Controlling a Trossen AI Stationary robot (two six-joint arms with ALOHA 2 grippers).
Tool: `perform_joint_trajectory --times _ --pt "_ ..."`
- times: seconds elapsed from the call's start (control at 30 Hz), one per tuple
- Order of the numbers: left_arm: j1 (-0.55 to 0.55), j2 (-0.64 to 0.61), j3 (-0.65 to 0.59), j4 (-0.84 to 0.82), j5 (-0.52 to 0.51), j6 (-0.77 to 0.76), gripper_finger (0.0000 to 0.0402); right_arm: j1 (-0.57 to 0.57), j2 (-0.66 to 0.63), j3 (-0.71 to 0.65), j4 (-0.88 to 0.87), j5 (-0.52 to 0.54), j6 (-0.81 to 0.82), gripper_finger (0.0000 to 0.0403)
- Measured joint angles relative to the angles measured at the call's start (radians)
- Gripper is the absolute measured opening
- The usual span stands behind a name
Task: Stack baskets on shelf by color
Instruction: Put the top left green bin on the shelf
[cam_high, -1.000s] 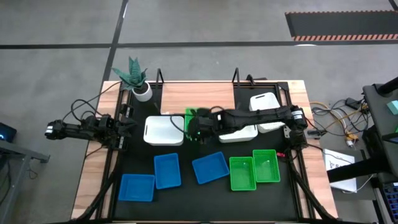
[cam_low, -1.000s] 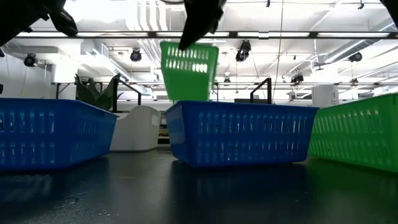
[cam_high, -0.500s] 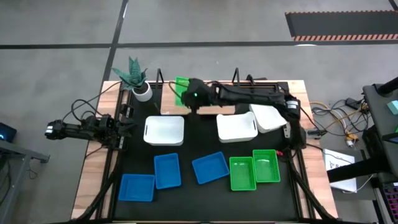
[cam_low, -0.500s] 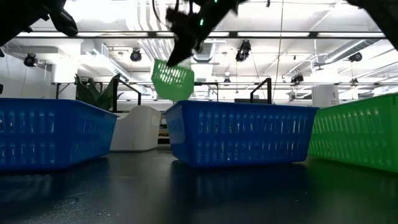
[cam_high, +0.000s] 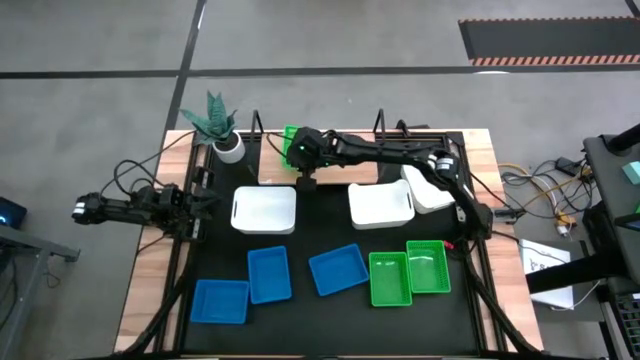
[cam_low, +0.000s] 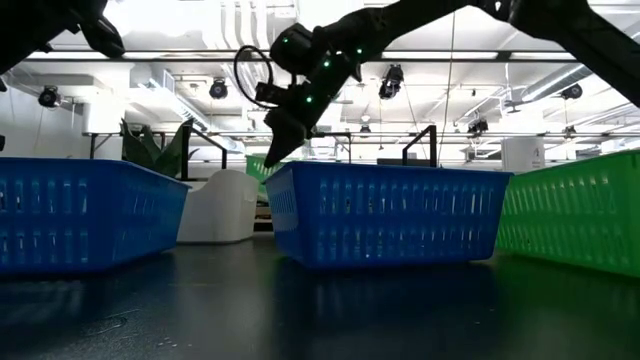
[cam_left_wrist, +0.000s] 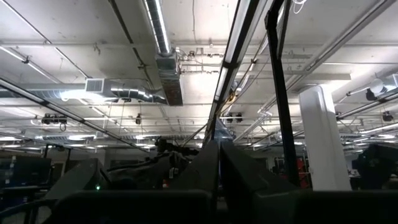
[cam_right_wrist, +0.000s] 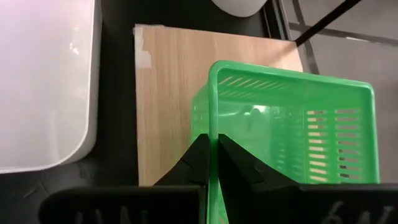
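Shelf (cam_high: 272, 158) is sitting at the table's 12 o'clock edge. You are seeing the right gripper (cam_right_wrist: 211, 163) pinching the rim of a green basket (cam_right_wrist: 292, 124) over its left end. The left gripper (cam_left_wrist: 219, 163), jaws pressed together, is waiting at 9 o'clock.

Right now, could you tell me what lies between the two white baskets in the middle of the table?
Nothing: in the high view, only bare black table separates the left white basket from the right white basket.
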Motion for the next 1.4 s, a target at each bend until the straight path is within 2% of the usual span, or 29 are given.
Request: perform_joint_trajectory --times 0.17,0.37,0.6,0.7,0.8,0.9,1.03,1.13,1.2,1.4 --pt "0.000 -0.001 0.000 0.000 -0.004 0.001 0.0000 0.000 0.012 0.003 0.000 0.000 -0.028 0.0020" --pt "0.000 -0.003 0.000 0.004 -0.005 0.001 0.0000 0.000 0.011 0.003 -0.004 -0.001 -0.018 0.0076" --pt "0.000 -0.003 0.000 0.003 -0.006 0.001 0.0000 0.000 -0.052 0.003 -0.032 0.001 0.005 0.0137" --pt "0.000 -0.003 0.000 0.000 -0.006 -0.002 0.0000 -0.001 -0.096 0.003 -0.070 0.066 -0.005 0.0145" --pt "-0.001 -0.001 0.000 -0.001 -0.006 -0.003 0.0000 -0.024 -0.131 0.004 -0.111 0.188 -0.026 0.0134" --pt "-0.001 0.000 0.000 -0.003 -0.006 -0.003 0.0000 -0.079 -0.142 0.005 -0.145 0.205 -0.011 0.0106" --pt "-0.001 -0.001 0.000 -0.002 -0.006 -0.003 0.0000 -0.152 -0.131 -0.012 -0.166 0.151 0.039 0.0051" --pt "-0.001 0.001 0.000 -0.002 -0.006 -0.004 0.0000 -0.197 -0.113 -0.037 -0.160 0.070 0.068 0.0016" --pt "0.000 0.000 0.000 -0.003 -0.006 -0.004 0.0000 -0.216 -0.098 -0.054 -0.156 0.024 0.086 0.0013" --pt "0.000 -0.001 0.000 -0.002 -0.007 -0.002 0.0000 -0.218 -0.048 -0.057 -0.116 -0.001 0.097 0.0009"
